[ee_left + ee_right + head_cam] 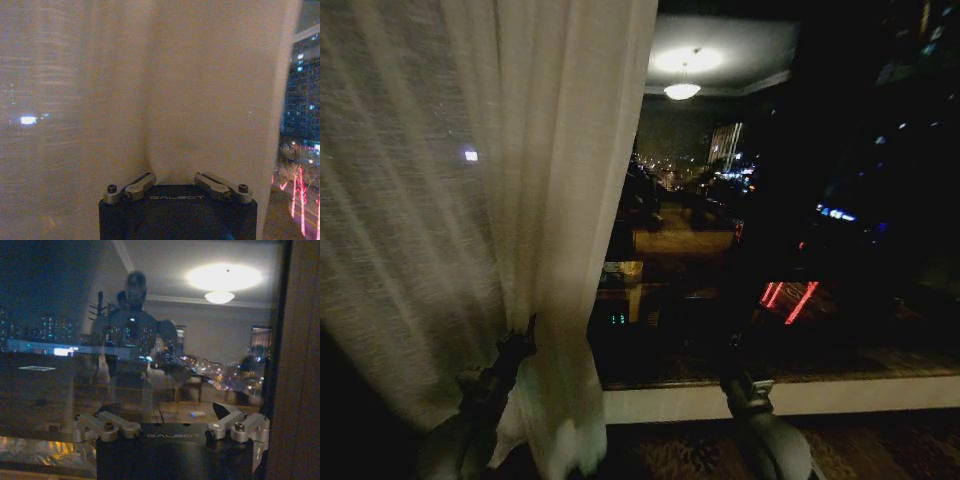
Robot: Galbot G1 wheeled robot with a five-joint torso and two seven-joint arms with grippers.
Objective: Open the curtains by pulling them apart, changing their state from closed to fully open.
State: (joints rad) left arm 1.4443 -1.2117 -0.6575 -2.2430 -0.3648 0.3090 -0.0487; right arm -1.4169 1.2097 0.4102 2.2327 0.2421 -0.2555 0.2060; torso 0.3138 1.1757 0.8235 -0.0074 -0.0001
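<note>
- The curtain (470, 200) hangs on the robot's left side of the window, its long axis running top to bottom, with pleats falling nearly straight and drawing inward toward the bottom.
- The fabric is gathered low down, where its folds narrow into a bunch next to the left gripper (525, 340).
- The curtain's inner edge runs down about the middle of the head view; to the right of it the window glass (800, 250) is bare and dark, showing city lights and a reflected ceiling lamp (682, 90).
- In the left wrist view the curtain (150, 90) hangs just ahead of the left gripper (175, 181), with a vertical fold running down to it; its fingers are closed, and I cannot tell whether they pinch the cloth.
- The right gripper (732, 355) is held low in front of the bare glass, away from the curtain.
- In the right wrist view the right gripper (172, 420) has its fingers spread wide, holding nothing, facing the glass.
</note>
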